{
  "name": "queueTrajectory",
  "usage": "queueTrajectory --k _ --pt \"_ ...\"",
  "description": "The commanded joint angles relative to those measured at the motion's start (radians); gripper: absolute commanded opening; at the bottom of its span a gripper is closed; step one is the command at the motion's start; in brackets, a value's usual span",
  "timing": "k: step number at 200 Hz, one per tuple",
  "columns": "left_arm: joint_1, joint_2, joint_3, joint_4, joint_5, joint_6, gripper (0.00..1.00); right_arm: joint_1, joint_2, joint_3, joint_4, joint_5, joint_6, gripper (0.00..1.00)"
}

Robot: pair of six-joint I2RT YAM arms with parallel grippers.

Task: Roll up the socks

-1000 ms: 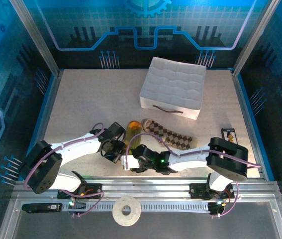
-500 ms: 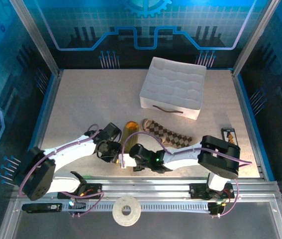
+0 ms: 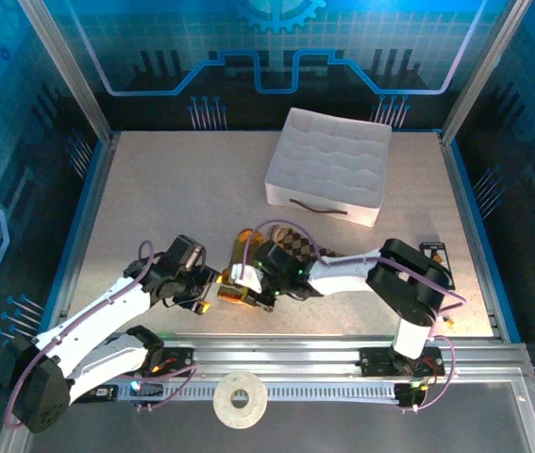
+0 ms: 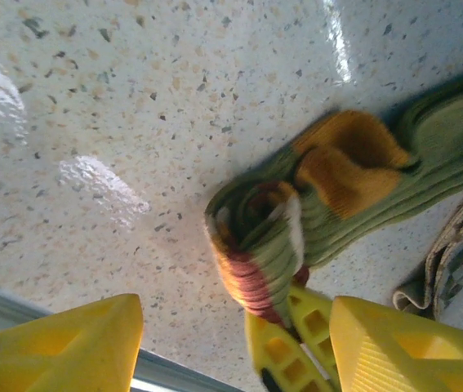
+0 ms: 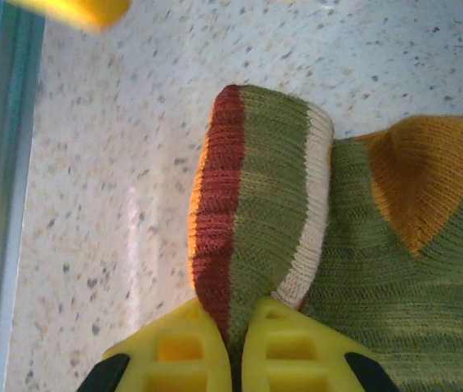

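Right wrist: olive sock [image 5: 394, 278] runs sideways (rolled cuff [image 5: 255, 196] leftward).

white quilted box [image 3: 328, 175], speckled table [image 3: 173, 198], tape roll [image 3: 223, 404]

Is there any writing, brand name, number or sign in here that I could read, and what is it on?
No readable words or numbers anywhere.
On the small black tag at far right: light marks, too small to read.
On the back wall: a gear emblem, a picture only, no text.
On the olive sock, the checked sock and the white box: no labels visible.
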Motion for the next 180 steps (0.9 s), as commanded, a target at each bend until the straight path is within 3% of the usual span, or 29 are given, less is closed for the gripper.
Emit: queueTrajectory --k 1,40,94,118,138,163,180 --pt "-0.031 0.029 -0.025 0.142 0.023 0.021 0.59 -0.07 0.107 -0.005 -0.221 -0.168 0.103 0.0" --pt "-0.089 0.144 -0.039 0.215 0.019 0.001 0.57 -0.113 0.164 0.038 -0.264 -0.244 0.112 0.0" --pt "-0.093 0.293 -0.054 0.315 -0.03 -0.003 0.53 -0.139 0.202 0.066 -0.277 -0.285 0.131 0.0" --pt "-0.092 0.364 -0.065 0.325 -0.033 -0.024 0.4 -0.141 0.214 0.08 -0.28 -0.282 0.131 0.0" --pt "-0.093 0.372 -0.058 0.204 -0.014 -0.081 0.01 -0.139 0.21 0.105 -0.297 -0.243 0.099 0.0" --pt "-0.093 0.321 -0.061 0.012 0.015 -0.145 0.0 -0.122 0.189 0.16 -0.342 -0.2 0.002 0.02" --pt "-0.093 0.268 -0.095 -0.023 0.037 -0.226 0.0 -0.102 0.164 0.191 -0.35 -0.179 -0.057 0.08"
